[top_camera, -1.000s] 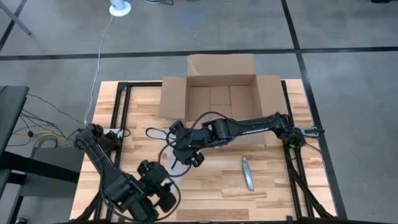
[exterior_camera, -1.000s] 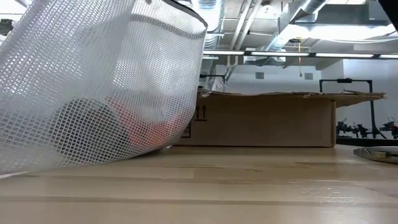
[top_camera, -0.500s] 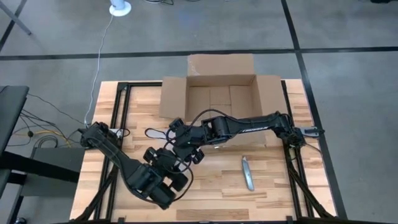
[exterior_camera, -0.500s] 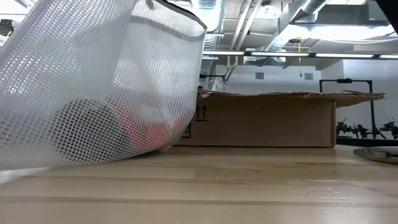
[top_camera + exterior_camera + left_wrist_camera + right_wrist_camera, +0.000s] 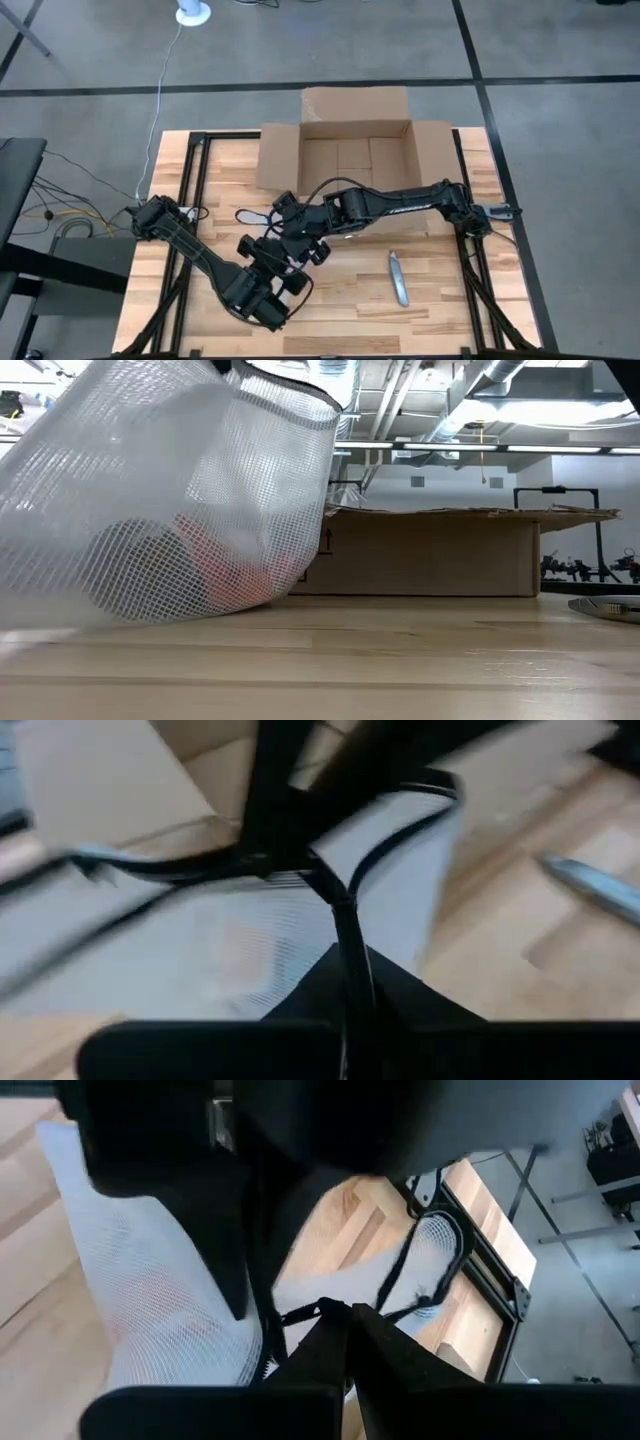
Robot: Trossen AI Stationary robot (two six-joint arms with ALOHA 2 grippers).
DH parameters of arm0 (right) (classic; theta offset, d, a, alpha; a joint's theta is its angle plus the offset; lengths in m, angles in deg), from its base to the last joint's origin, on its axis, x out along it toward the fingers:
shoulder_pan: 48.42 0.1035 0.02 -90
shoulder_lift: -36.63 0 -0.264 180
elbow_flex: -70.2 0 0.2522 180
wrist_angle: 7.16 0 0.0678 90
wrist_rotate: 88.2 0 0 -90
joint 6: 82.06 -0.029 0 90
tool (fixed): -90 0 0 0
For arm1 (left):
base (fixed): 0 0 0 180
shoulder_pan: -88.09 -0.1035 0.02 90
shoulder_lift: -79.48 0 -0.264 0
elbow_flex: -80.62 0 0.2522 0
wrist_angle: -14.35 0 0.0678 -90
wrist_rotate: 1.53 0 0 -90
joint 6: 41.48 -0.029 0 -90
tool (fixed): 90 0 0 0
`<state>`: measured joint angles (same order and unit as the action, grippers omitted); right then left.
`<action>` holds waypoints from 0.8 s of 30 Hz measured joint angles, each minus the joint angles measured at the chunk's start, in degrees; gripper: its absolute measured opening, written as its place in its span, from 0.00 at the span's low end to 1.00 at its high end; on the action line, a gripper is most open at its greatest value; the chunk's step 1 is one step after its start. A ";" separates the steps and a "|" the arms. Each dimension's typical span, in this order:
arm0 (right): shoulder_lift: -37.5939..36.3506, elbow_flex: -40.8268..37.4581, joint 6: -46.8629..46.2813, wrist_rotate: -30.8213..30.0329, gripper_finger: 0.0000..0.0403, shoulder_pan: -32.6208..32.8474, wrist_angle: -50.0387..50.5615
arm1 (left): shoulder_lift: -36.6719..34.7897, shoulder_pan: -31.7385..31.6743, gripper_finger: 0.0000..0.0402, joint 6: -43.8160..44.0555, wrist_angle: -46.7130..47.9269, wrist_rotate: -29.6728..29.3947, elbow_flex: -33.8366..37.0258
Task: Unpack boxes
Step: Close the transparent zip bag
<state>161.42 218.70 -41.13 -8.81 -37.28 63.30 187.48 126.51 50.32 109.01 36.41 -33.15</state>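
Cardboard box [image 5: 355, 150] is sitting open at the far middle of the wooden table [image 5: 450, 300], its flaps spread outward and its inside showing bare brown panels. From the low view its long brown side [image 5: 430, 555] is standing behind everything else, with small arrow marks printed near its left end.

Both arms are meeting in front of the box, at a white mesh bag [image 5: 150, 510] with a dark zip edge — something orange and something grey are showing through the mesh. The right gripper [image 5: 298, 248] is reaching in from the right side and pinching the bag's dark edge, its fingers closed tight on it. The left gripper [image 5: 268, 262] is coming up from the near left, just beside the right one; whether its fingers are open or closed cannot be told, as its own view is blurred.

A silver-grey tool [image 5: 398, 278] is lying on the table to the right, well apart from the grippers.
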 joint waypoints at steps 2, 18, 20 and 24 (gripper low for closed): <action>0.00 0.00 1.89 -0.05 0.00 0.18 0.32 | -0.02 2.28 0.00 -1.90 -3.40 -0.19 -0.23; 0.09 -0.02 13.72 -10.21 0.00 -0.56 -1.61 | -0.04 13.22 0.00 -1.99 -12.31 2.71 -2.36; 0.09 -0.02 15.25 -12.92 0.00 -0.98 -2.52 | -0.04 13.26 0.00 -3.72 -14.21 4.37 -2.36; 0.09 0.13 14.70 -14.22 0.00 -1.62 -4.28 | -0.04 13.30 0.00 -6.84 -16.52 4.25 -2.36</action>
<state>161.51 218.83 -26.43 -23.03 -38.90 59.02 187.44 139.81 43.48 92.49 40.66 -35.51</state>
